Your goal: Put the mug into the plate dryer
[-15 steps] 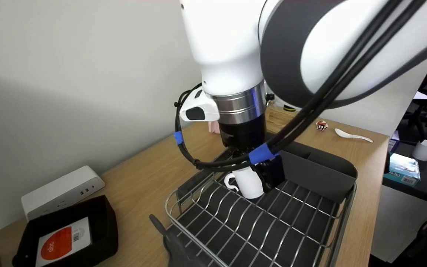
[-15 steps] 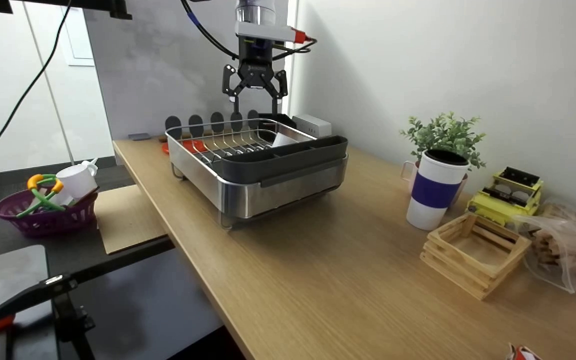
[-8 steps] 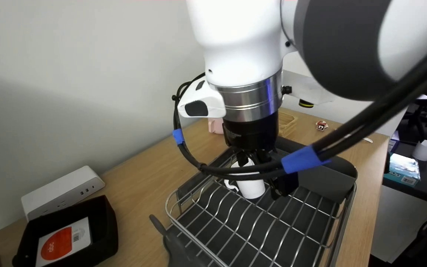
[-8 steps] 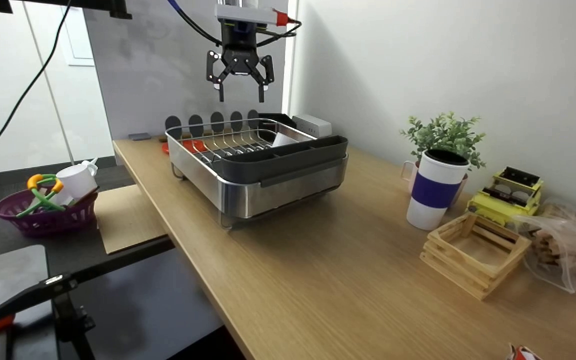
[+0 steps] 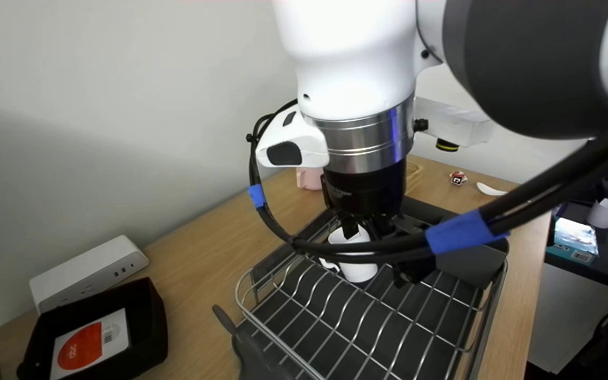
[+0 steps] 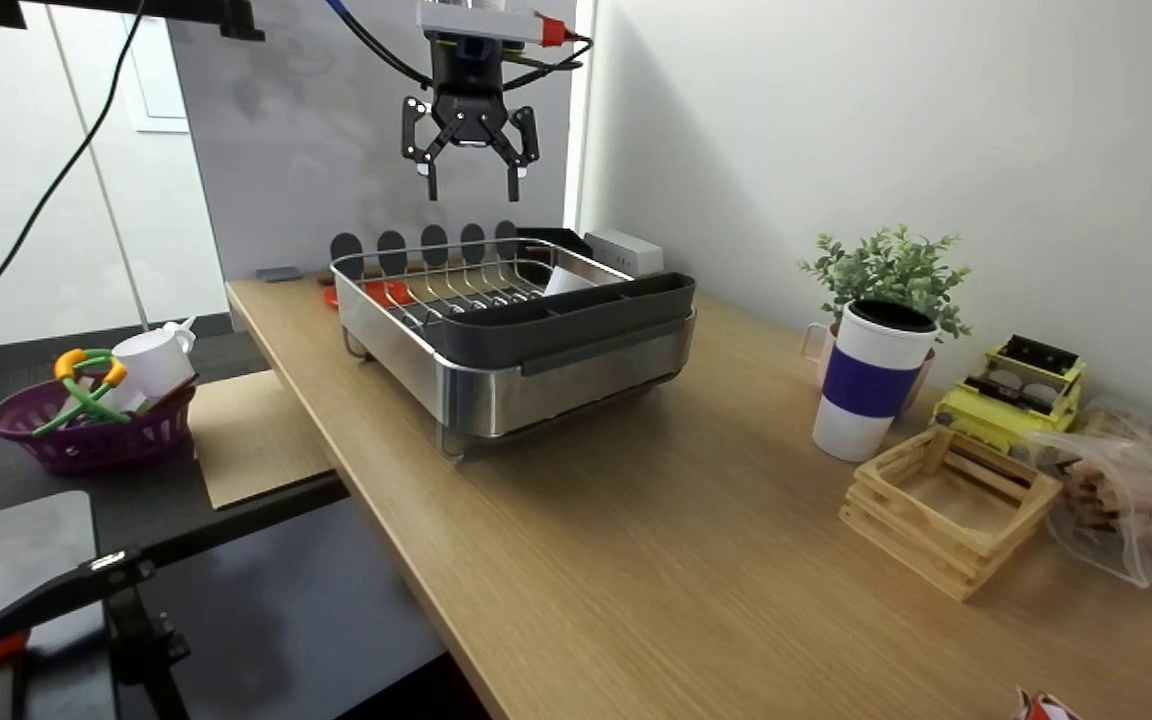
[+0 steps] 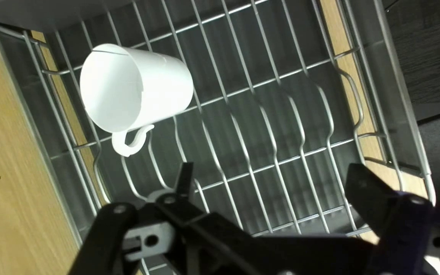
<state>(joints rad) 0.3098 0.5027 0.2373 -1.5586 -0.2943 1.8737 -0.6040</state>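
Gripper, jaws spread wide, above the plate dryer. Inside the latter we find the mug, tilted and clear of the jaws: plain white, with an open mouth and a hooked handle at its side. On the same table as the dryer, a black box holds a white-and-red card reading "abc". Farther out we see a purple basket containing a white cup and a green-and-orange object.

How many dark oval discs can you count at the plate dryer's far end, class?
5, in a row in an exterior view, at the far end of the plate dryer: leftmost disc, second disc, middle disc, fourth disc, rightmost disc. More could be hidden.
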